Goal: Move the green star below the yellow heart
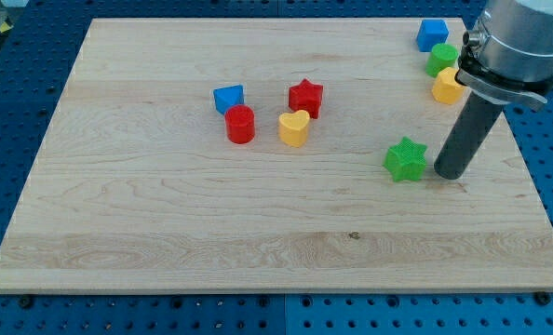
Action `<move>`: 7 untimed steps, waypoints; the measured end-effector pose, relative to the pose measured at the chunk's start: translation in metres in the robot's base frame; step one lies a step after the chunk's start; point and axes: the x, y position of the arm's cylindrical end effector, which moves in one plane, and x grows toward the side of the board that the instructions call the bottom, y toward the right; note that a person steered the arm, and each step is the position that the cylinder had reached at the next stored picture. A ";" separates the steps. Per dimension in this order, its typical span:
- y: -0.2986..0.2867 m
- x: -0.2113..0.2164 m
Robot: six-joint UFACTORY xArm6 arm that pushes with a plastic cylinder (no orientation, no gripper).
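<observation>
My tip [450,174] sits on the pale wooden board [165,233] at the view's right, just beside the green star-shaped plastic block [406,158], on that block's right side; whether it touches I can't quite tell, the gap is too fine to read. There's no gripper on this rig, just the straight dark rod, so nothing to open or close. The green star lies well to the right of the yellow heart-shaped block [294,128] and only slightly lower in the view, so it's not yet where the task wants it. I judge we're mid-push, in the step of driving the star leftward across the board. Next move, as I see it: push left and a little toward the view's bottom, so the star ends up under the heart, and keep the line low enough to miss the red star-shaped block [305,97] just above the heart. Further left sit the red cylinder block [241,124] and the blue block [228,97], its shape angular but hard to name. Up at the view's top right there's a blue cube-like block [432,34], a green round block [441,59] and a yellow block [446,87] partly hidden behind the rod's collar, so I can't make out its shape. The arm's upper part is cut off by the frame edge.
</observation>
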 end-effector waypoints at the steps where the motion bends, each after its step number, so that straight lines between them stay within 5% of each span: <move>1: -0.002 -0.002; 7: -0.069 -0.007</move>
